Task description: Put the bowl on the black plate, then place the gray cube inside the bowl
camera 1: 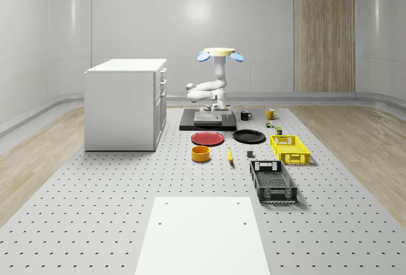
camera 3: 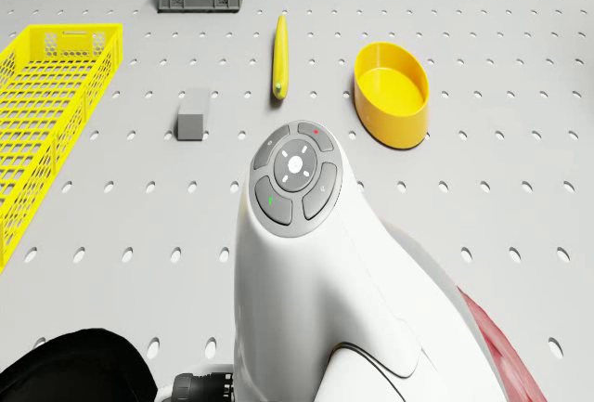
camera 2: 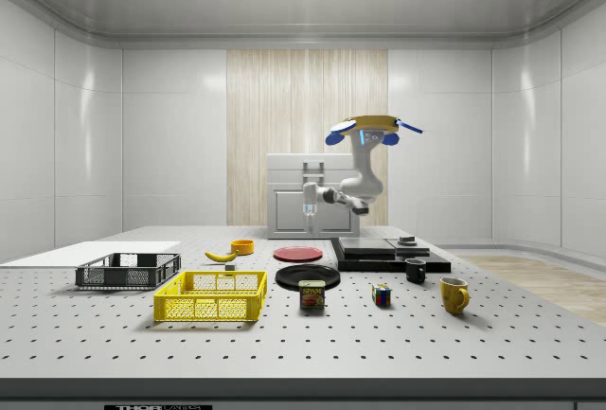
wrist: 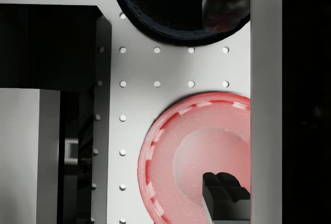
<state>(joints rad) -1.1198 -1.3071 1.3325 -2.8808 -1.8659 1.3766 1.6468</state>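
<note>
The yellow bowl (camera 1: 200, 154) (camera 3: 392, 93) stands on the table in front of the red plate (camera 1: 207, 138) (wrist: 181, 151). To the whole-scene view's right of the red plate lies the black plate (camera 1: 248, 136) (wrist: 170, 12), with nothing on it. The small gray cube (camera 1: 250, 154) (camera 3: 191, 126) sits near the yellow basket (camera 1: 289, 148). My drone (camera 1: 219, 53) (camera 2: 365, 131) hovers above the black platform (camera 1: 208, 121). The arm is folded below it. My gripper (camera 2: 310, 209) (wrist: 217, 92) points down, open and holding nothing, high over the strip of table between the two plates.
A banana (camera 1: 229, 155) (camera 3: 279, 57) lies between bowl and cube. A dark crate (camera 1: 273, 181) stands in front of the basket. A white cabinet (camera 1: 125, 103) rises at the whole-scene view's left. Mugs (camera 1: 245, 115), a can (camera 2: 312, 294) and a colour cube (camera 2: 381, 294) sit behind the black plate.
</note>
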